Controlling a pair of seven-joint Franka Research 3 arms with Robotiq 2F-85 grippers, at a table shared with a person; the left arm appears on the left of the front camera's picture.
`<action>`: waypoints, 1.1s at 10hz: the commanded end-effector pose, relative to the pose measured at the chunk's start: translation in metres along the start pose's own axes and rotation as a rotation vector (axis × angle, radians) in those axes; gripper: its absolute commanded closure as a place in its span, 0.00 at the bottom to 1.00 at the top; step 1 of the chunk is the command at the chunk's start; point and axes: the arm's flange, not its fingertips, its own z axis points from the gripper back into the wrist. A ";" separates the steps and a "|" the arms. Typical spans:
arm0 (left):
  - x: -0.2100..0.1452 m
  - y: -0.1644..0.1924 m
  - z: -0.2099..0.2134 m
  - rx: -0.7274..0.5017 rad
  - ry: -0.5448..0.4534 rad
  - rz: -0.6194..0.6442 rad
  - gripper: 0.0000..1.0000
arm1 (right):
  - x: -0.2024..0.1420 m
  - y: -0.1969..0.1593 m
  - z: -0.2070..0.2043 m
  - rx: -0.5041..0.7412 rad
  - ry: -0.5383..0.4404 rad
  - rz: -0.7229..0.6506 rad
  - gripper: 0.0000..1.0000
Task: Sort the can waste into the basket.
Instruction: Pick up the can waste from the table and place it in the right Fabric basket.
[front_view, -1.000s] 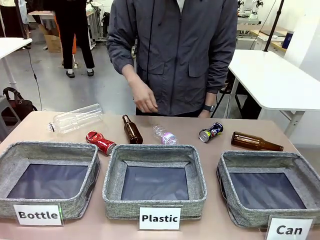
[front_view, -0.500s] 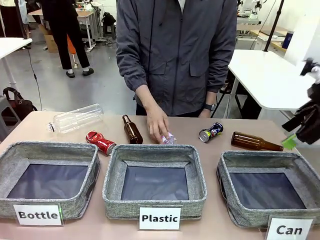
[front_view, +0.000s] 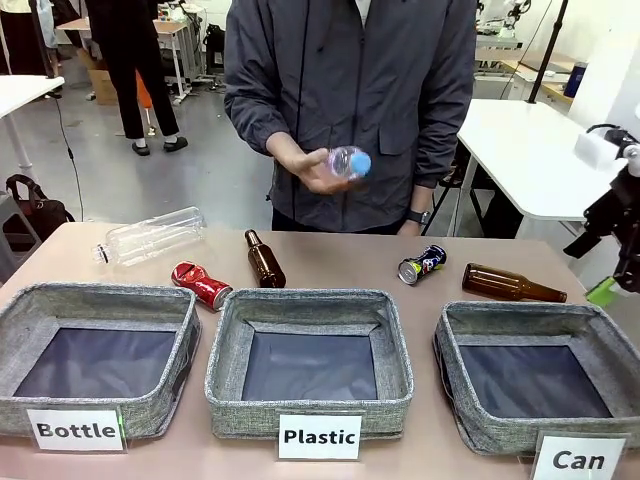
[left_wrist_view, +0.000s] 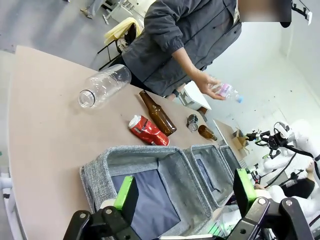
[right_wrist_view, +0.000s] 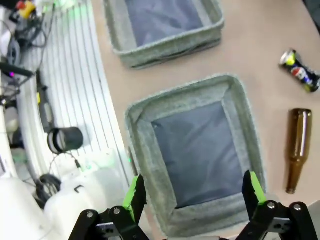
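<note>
A crushed red can (front_view: 200, 285) lies on the table behind the "Bottle" bin, and shows in the left wrist view too (left_wrist_view: 146, 131). A dark printed can (front_view: 421, 264) lies behind the gap between the "Plastic" bin and the grey "Can" basket (front_view: 530, 440). My right gripper (right_wrist_view: 194, 192) hangs open above the Can basket (right_wrist_view: 140, 117), with the dark can (right_wrist_view: 300, 71) off to the side. In the front view the right gripper (front_view: 610, 288) sits at the far right edge. My left gripper (left_wrist_view: 186, 192) is open short of the "Bottle" bin (left_wrist_view: 100, 167), holding nothing.
The person's hand holds a small clear plastic bottle (front_view: 347, 162) at chest height. A large clear bottle (front_view: 150, 238) and two brown glass bottles (front_view: 263, 259) (front_view: 512, 285) lie on the table. The "Plastic" bin (front_view: 310, 400) stands in the middle, the "Bottle" bin (front_view: 95, 410) at left.
The person's hand reached down, took the small plastic bottle off the table and lifted it to chest height. My right arm came into the front view at the right edge.
</note>
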 end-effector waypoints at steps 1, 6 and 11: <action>0.000 -0.001 -0.001 -0.016 -0.022 -0.023 0.00 | 0.002 0.002 -0.003 0.009 -0.026 -0.069 0.00; 0.000 -0.001 -0.001 -0.016 -0.022 -0.023 0.00 | 0.011 -0.058 -0.012 0.110 -0.184 0.074 0.00; 0.000 -0.001 -0.001 -0.016 -0.022 -0.023 0.00 | -0.125 0.021 0.052 -0.073 -0.432 -0.172 0.00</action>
